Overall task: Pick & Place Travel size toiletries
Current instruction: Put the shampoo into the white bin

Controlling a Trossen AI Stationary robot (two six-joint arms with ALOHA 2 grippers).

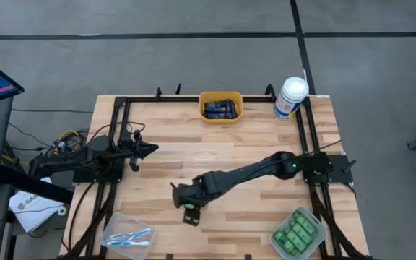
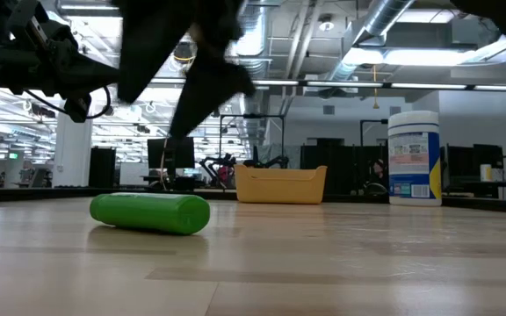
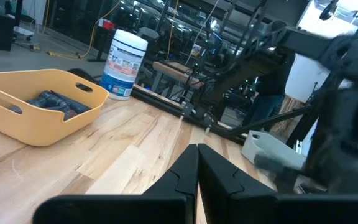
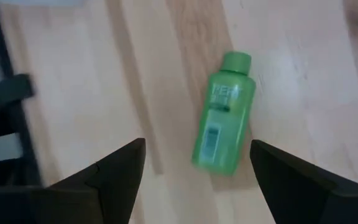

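A green bottle (image 4: 222, 114) is seen lying flat on the wooden table (image 1: 215, 144), just beyond the right gripper (image 4: 197, 163), whose fingers are spread wide on either side of it without touching it. In the high view that bottle is almost wholly covered by the right gripper (image 1: 188, 208), which is stretched toward the table's near middle; in the low view the bottle (image 2: 150, 213) is shown on its side with dark arm parts blurred above it.

The left gripper (image 1: 149, 149) is held over the left side of the table, and in its wrist view its fingers (image 3: 197, 171) are pressed together.

Only from above are all the containers shown: a yellow bin (image 1: 221, 106) of navy tubes (image 1: 220, 110) at the far edge, a grey tray (image 1: 299, 232) of green bottles (image 1: 296, 232) at the near right corner, and a clear tray (image 1: 127, 233) of toothbrushes (image 1: 130, 237) at the near left. A white canister (image 1: 290, 97) stands at the far right corner.

The table is of pale planks, edged by black rails. Beyond it a large room with ceiling ducts and lights is seen; a person behind the table is hard to make out.
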